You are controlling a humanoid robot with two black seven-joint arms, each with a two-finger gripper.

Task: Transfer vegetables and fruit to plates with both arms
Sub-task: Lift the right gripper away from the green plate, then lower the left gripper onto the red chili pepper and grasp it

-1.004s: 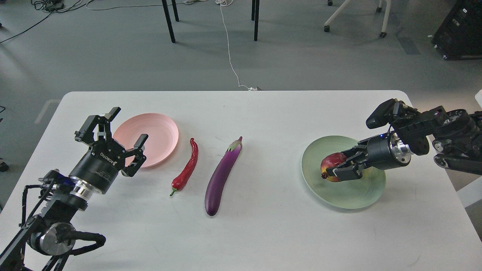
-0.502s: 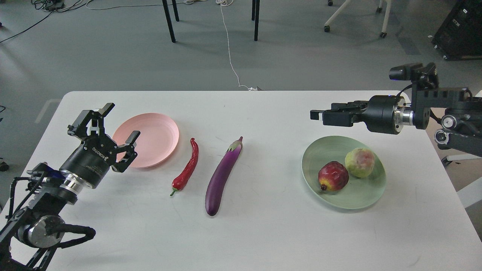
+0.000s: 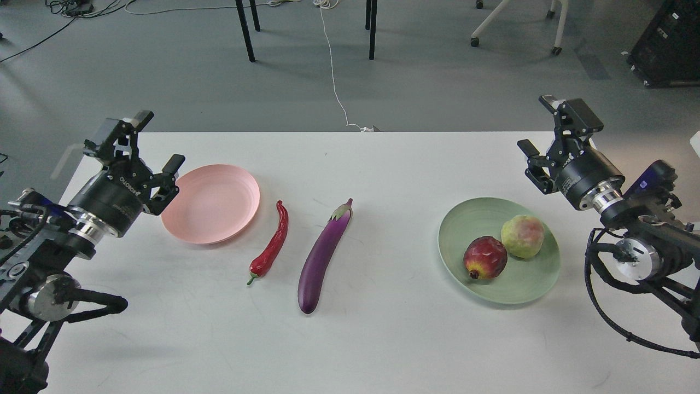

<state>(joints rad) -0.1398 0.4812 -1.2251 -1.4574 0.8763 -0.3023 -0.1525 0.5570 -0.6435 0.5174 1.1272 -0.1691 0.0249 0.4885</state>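
On the white table (image 3: 383, 339), the glossy purple eggplant (image 3: 324, 256) and red chili (image 3: 271, 245) lie lengthwise, stems pointing opposite ways, between pink plate (image 3: 191, 224) and green plate (image 3: 508, 290) holding both fruits (image 3: 485, 258). Left gripper (image 3: 147, 150) and right gripper (image 3: 552, 128) hover spread, empty.

Head camera, high, facing down over table (image 3: 383, 339).

The only readable lettering is the white brand name "ROBOTIQ", printed along the black cylindrical body of the left two-finger gripper (image 3: 146, 143) at the left edge of the scene; it runs slantwise and reads nearly upside down from the head view. The right gripper's black body carries the same brand name; nothing else in the scene carries legible text, numbers or signs.
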